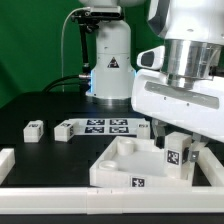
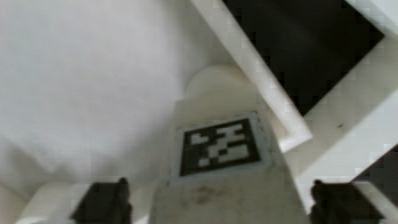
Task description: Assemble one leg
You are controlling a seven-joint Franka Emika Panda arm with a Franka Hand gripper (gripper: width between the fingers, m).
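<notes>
The hand [image 1: 176,148], at the right of the exterior view, is open around the leg [image 1: 174,155], which stands upright at the near right corner of the white panel [image 1: 120,160], which takes up the lower middle of that frame. In the wrist view the leg [image 2: 222,140] fills the centre, with the two dark fingertips [image 2: 103,200] apart on either side of it at the lower edge of the frame and the panel's rim [image 2: 267,60] running across the upper right.

As a judgement, the risk is a poor seating: if the leg sits slightly off the corner socket or tilted, pushing down could jam it on the rim or twist it between the fingers. Whether its lower end has entered the socket cannot be told.

The leg is a short white stubby block with a rounded end and a black-and-white square tag on its face. Other small white parts [image 1: 34,128] lie on the table [image 1: 40,110] at the left, beside the marker board [image 1: 105,126]
</notes>
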